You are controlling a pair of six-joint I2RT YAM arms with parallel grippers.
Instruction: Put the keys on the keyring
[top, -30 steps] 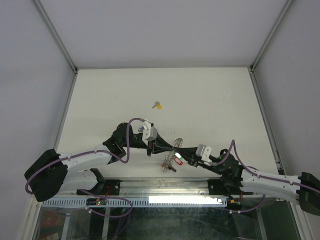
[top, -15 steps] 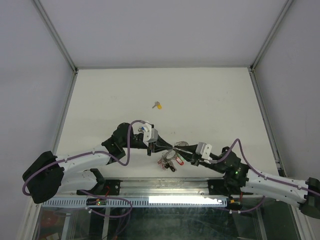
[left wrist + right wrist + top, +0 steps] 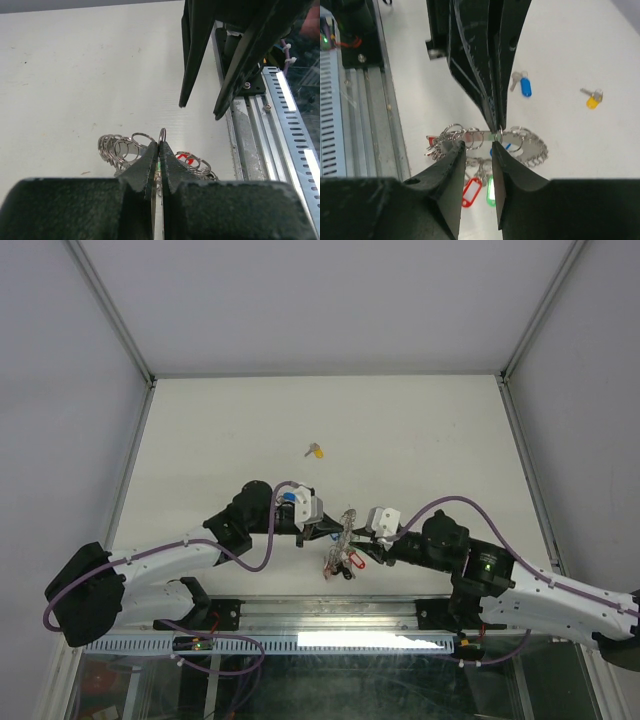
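Note:
The keyring (image 3: pixel 347 523) is a silver ring fringed with small rings, with red and green tags (image 3: pixel 349 560) hanging under it. My left gripper (image 3: pixel 332 531) is shut on its band, as the left wrist view (image 3: pixel 161 145) shows. My right gripper (image 3: pixel 360 534) is open, just right of the ring. In the right wrist view its jaws (image 3: pixel 477 146) stand apart in front of the keyring (image 3: pixel 525 145), beside the left fingertips (image 3: pixel 496 120). The blue-tagged key (image 3: pixel 525 86) and the yellow-tagged key (image 3: pixel 592 100) lie beyond; the yellow one also shows in the top view (image 3: pixel 316 451).
A metal rail (image 3: pixel 330 615) runs along the table's near edge, nearer to me than both grippers; it also shows in the left wrist view (image 3: pixel 250 130). Grey walls enclose the table on three sides.
My right gripper has turned and opened at the keyring. My left gripper has kept its hold and barely moved; the ring now stands more upright.

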